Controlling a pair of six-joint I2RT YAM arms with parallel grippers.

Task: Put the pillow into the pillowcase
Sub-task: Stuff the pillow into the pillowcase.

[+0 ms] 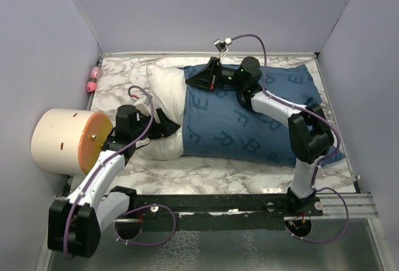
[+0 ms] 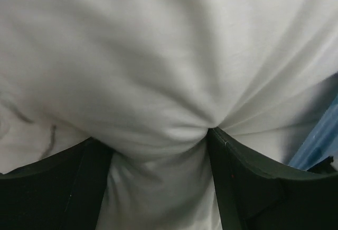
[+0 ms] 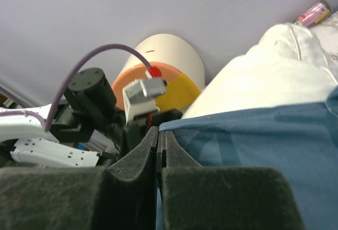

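Fingertips of left pincer [image 2: 156, 140] buried in pillow [image 2: 158, 55]; dark print [image 2: 51, 141] left of them blurred. Rest of pillow hidden inside pillowcase [image 1: 218, 128] beneath right pincer [image 3: 159, 132].

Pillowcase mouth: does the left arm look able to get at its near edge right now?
Likely yes: the left end effector sits against the pillow beside the pillowcase mouth, with nothing between them; the right end effector grips only its far corner.

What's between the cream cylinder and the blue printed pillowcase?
Top view: the left claw against the bare end of the plump white fabric pillow.
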